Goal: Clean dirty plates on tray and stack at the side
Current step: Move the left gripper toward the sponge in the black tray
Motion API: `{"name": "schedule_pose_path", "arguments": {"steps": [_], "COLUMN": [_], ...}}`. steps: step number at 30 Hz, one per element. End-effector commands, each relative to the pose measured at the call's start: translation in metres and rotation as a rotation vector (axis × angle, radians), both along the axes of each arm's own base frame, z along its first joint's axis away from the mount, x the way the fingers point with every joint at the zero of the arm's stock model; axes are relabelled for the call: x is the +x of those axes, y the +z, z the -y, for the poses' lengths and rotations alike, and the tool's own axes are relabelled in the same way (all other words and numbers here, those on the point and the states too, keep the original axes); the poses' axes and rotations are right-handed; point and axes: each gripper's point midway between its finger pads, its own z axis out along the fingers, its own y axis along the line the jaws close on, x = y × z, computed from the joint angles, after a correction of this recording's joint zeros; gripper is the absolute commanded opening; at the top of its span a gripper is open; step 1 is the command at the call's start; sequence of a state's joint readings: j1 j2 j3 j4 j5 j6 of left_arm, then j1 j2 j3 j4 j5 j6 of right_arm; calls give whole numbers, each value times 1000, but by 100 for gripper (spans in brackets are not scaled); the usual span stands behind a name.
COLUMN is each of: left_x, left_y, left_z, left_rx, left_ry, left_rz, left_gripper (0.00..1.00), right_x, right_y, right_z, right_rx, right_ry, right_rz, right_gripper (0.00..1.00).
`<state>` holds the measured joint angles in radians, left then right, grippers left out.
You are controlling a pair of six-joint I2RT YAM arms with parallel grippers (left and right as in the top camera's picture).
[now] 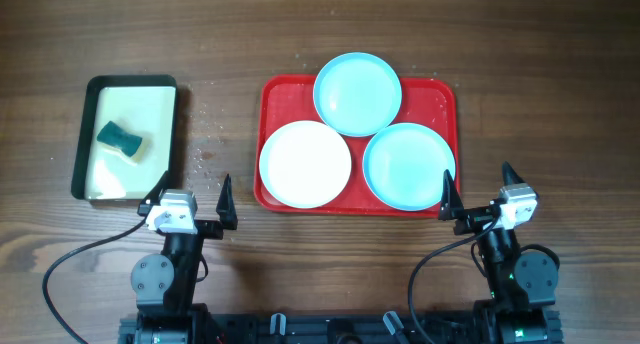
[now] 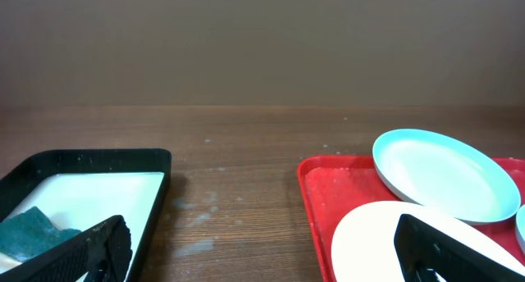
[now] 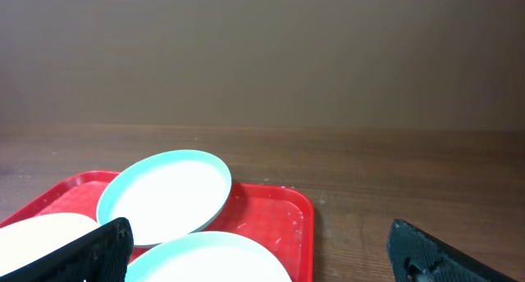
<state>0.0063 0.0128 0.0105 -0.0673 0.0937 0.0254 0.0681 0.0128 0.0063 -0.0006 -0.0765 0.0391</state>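
The red tray [image 1: 442, 99] lies at centre right and holds three plates. A sky-blue plate [image 1: 357, 93] rests at the back, leaning on the white plate [image 1: 305, 164] at front left and the second sky-blue plate [image 1: 408, 165] at front right. My left gripper [image 1: 190, 197] is open and empty, near the table's front, left of the tray. My right gripper [image 1: 480, 191] is open and empty at the tray's front right corner. The left wrist view shows the tray [image 2: 316, 192], the white plate [image 2: 369, 245] and the back blue plate [image 2: 443, 174]. The right wrist view shows the tray [image 3: 279, 212] and both blue plates [image 3: 168, 192].
A black-rimmed cream tray [image 1: 92, 134] stands at the left with a green sponge [image 1: 120, 138] in it; it also shows in the left wrist view [image 2: 98, 161]. White specks dot the wood [image 1: 208, 144] between the two trays.
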Motion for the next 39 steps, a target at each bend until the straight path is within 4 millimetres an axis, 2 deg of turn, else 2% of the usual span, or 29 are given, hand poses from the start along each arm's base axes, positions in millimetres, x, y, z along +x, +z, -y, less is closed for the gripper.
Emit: {"name": "schedule_pose_path", "arguments": {"steps": [1, 22, 23, 24, 25, 28, 30, 31, 33, 34, 35, 37, 39], "left_x": [0, 0, 0, -2, -4, -8, -16, -22, -31, -40, -44, -46, -30], "left_y": [-2, 0, 6, 15, 19, 33, 61, 84, 114, 143, 154, 173, 194], "left_z": [-1, -1, 1, 20, 29, 38, 51, 51, 44, 29, 23, 20, 9], "left_rx": [13, 14, 12, 9, 8, 13, 32, 55, 115, 119, 136, 195, 188], "left_ry": [9, 9, -2, -113, -170, -223, -301, -303, -247, -148, -105, -69, -13], "left_rz": [-3, 5, 30, 70, 87, 145, 267, 369, 513, 635, 674, 683, 597], "left_gripper": [100, 100, 100, 100, 100, 100, 100, 100, 100, 100, 100, 100, 100], "right_x": [0, 0, 0, 0, 0, 0, 0, 0, 0, 0, 0, 0, 0], "right_y": [0, 0, 0, 0, 0, 0, 0, 0, 1, 0, 0, 0, 0], "right_z": [4, 4, 4, 4, 4, 4, 4, 4, 4, 4, 4, 4, 4], "right_rx": [-12, -12, -12, -12, -12, -12, -12, -12, -12, -12, -12, -12, -12], "right_ry": [-22, -22, -22, -22, -22, -22, -22, -22, -22, -22, -22, -22, -22], "right_rz": [5, 4, 5, 5, 5, 5, 5, 5, 5, 4, 5, 5, 4], "right_gripper": [100, 100, 100, 100, 100, 100, 100, 100, 100, 100, 100, 100, 100]}}
